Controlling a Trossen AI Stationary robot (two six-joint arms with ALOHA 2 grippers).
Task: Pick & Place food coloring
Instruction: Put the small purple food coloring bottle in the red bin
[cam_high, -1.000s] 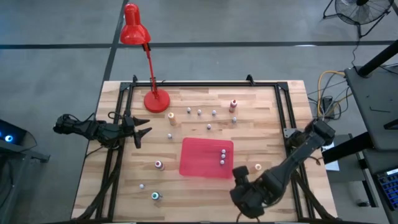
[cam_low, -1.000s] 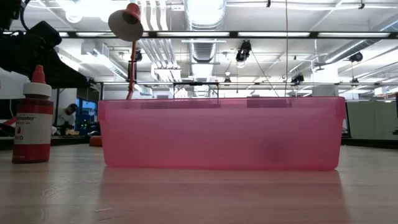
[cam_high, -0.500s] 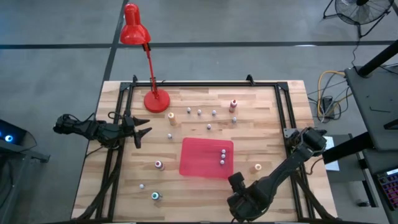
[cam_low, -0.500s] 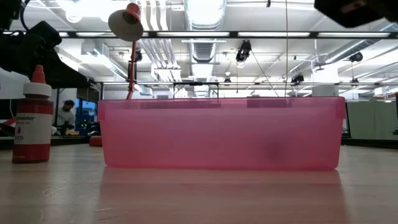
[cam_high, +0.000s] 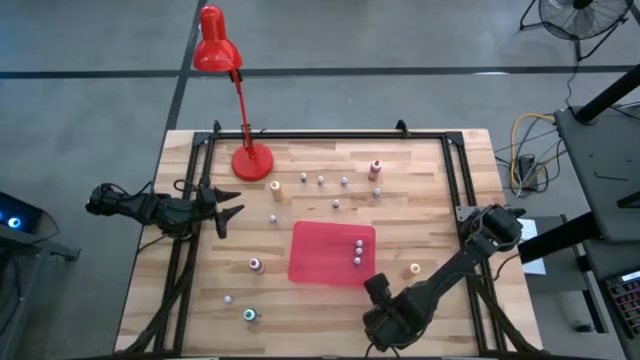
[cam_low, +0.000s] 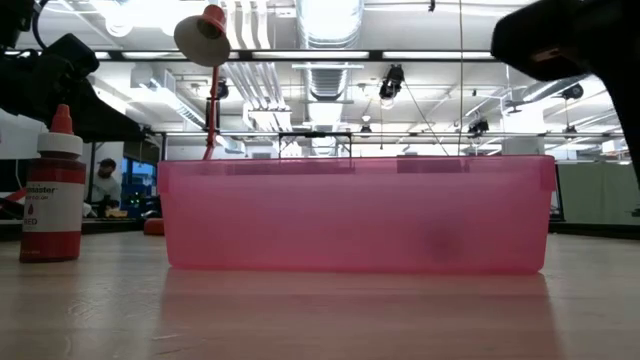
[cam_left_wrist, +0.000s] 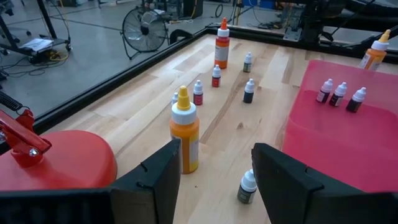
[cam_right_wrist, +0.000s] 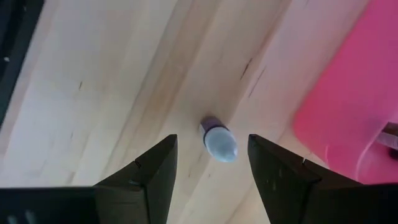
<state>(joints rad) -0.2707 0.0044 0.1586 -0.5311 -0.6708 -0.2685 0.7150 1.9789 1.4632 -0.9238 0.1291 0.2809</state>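
Observation:
Small food coloring bottles stand scattered on the wooden table (cam_high: 420, 160); three more (cam_high: 358, 251) stand inside the pink bin (cam_high: 325, 255). My right gripper (cam_high: 373, 288) hangs open, pointing down, just off the bin's near right corner. In the right wrist view its fingers (cam_right_wrist: 158, 165) stand on either side of one tiny whitish-capped bottle (cam_right_wrist: 219, 142) that stands on the wood, untouched. The arm hides that bottle in the high view. My left gripper (cam_high: 235, 212) waits open at the table's left edge, facing an orange bottle (cam_left_wrist: 185, 132).
A red lamp's base (cam_high: 251, 161) stands at the far left. A tan-topped bottle (cam_high: 415, 269) stands right of my right gripper. A red-topped bottle (cam_low: 52, 190) stands left of the bin (cam_low: 355, 212). A green-topped bottle (cam_high: 250, 315) is near the near edge. A black frame (cam_high: 455, 180) rims the table.
My right arm has swung slightly toward the table's left and near edge and come lower; its dark bulk now shows in the low view's top right corner. The left arm and the bottles have stayed put.

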